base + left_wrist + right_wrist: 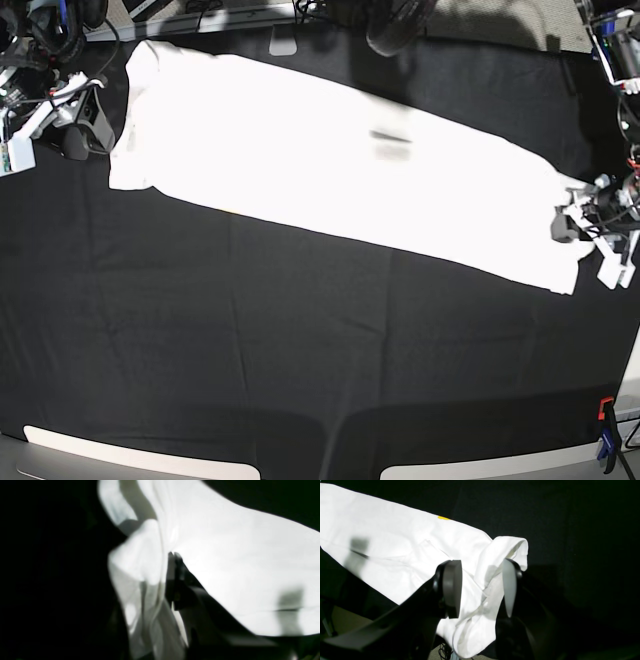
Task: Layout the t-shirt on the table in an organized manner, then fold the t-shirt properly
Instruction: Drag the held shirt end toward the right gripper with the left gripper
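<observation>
The white t-shirt (330, 170) lies stretched in a long diagonal band across the black table (250, 350), from back left to mid right. At its right end my left gripper (572, 222) is shut on a bunched edge of the shirt; in the left wrist view the dark fingertips (175, 555) pinch the white cloth (237, 567). At the shirt's left end sits my right gripper (95, 125). In the right wrist view it (481, 587) stands open, the shirt (395, 542) lying well below the empty fingers. A yellow print spot (443, 518) peeks at the shirt's edge.
An orange and blue clip (604, 440) sits on the table's right front edge. Cables and dark gear (390, 25) line the back edge. Pale strips (130, 460) run along the front edge. Bare black cloth spreads in front of the shirt.
</observation>
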Robot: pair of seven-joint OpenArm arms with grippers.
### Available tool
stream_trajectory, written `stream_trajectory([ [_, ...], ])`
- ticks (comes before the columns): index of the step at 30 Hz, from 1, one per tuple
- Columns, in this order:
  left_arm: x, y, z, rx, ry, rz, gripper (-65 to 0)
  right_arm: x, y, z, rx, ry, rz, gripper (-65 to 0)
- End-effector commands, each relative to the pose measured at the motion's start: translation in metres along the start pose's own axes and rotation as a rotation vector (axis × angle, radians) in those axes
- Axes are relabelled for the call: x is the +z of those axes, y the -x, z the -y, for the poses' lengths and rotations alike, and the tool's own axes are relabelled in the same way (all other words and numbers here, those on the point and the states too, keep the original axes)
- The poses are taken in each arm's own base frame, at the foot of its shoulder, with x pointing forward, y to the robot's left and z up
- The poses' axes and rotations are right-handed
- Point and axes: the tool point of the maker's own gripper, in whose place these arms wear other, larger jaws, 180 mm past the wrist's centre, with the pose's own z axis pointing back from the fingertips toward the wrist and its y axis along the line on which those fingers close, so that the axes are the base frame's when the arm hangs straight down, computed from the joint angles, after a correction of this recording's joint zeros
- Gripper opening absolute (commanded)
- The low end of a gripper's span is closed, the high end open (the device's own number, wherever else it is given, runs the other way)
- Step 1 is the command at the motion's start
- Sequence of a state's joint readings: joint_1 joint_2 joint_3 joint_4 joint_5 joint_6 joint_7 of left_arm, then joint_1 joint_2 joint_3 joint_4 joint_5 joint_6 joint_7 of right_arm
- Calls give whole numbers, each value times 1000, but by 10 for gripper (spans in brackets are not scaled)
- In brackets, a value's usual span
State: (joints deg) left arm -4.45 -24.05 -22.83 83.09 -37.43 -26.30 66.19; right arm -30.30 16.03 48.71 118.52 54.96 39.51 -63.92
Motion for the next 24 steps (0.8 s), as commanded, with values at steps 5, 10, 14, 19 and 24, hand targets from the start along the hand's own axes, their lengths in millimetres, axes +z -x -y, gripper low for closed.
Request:
stream_trajectory([
  [5, -11, -8, 27, 22, 71, 39, -650, 3, -15, -2, 29, -10, 52, -396],
  [10, -38, 17, 81, -21, 186, -70, -650, 3, -15, -2, 29, -10, 56, -396],
  [14, -53, 36, 127, -152, 283, -155, -650, 3, -15, -2, 29, -10, 55, -396],
  [19, -57, 49, 173, -284, 365, -206, -650, 3, -15, -2, 29, -10, 55, -396],
  [24, -51, 45, 203, -369, 407, -185, -650, 3, -15, -2, 29, -10, 55, -396],
])
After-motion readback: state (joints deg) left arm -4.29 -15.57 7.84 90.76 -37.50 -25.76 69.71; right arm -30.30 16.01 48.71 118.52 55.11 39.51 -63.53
